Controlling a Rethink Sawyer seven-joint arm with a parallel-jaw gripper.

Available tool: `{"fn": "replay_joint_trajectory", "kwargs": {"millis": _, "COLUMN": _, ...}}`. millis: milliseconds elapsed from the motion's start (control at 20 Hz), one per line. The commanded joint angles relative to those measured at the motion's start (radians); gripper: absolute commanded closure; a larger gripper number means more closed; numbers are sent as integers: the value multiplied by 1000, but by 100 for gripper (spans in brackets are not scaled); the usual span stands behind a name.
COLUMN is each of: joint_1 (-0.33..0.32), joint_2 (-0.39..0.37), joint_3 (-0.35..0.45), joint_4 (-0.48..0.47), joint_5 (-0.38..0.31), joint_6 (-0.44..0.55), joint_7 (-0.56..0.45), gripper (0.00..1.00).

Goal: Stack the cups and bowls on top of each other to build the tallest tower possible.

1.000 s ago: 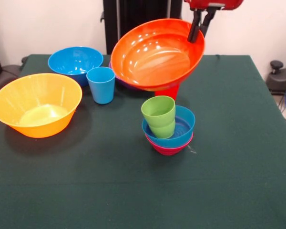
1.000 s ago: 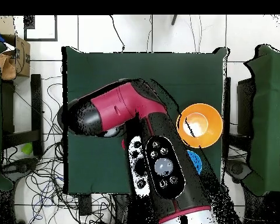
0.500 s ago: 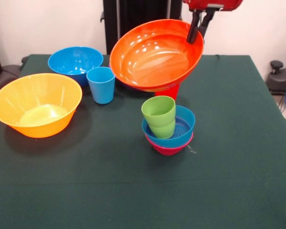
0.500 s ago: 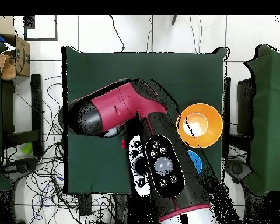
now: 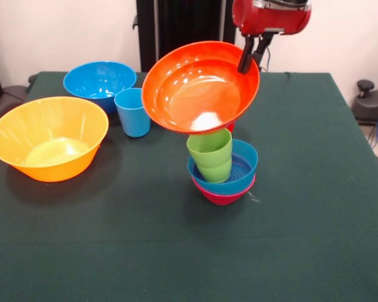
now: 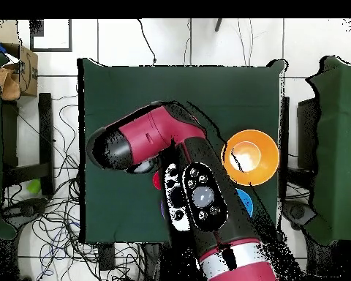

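white wall (image 5: 50,31), green table (image 5: 176,251), tiled floor (image 6: 171,44)

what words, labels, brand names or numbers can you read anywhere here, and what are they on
None can be read in either view.
The red-orange bowl held by the claw, the green cup, the light blue cup and the yellow-orange bowl are plain, with no print.
The round buttons on the arm's black panel in the overhead view carry no legible marks.

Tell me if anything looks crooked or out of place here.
The red-orange bowl hangs steeply tilted in the air, pinched at its rim by the gripper. The green cup leans slightly in the small blue bowl.
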Motion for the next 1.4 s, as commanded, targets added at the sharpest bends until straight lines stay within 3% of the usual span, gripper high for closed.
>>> {"fn": "replay_joint_trajectory", "kwargs": {"millis": 50, "joint_1": 16, "joint_2": 67, "joint_3": -9, "joint_4": 19, "joint_5": -88, "joint_6": -71, "joint_7": -71, "gripper": 100}}
{"fn": "replay_joint_trajectory", "kwargs": {"millis": 550, "joint_1": 48, "joint_2": 125, "joint_3": -31, "joint_4": -36, "joint_5": -119, "joint_6": -96, "joint_7": -28, "gripper": 100}}
{"fn": "replay_joint_trajectory", "kwargs": {"millis": 1400, "joint_1": 6, "joint_2": 127, "joint_3": -25, "joint_4": -44, "joint_5": -140, "joint_6": -109, "joint_7": -109, "gripper": 100}}
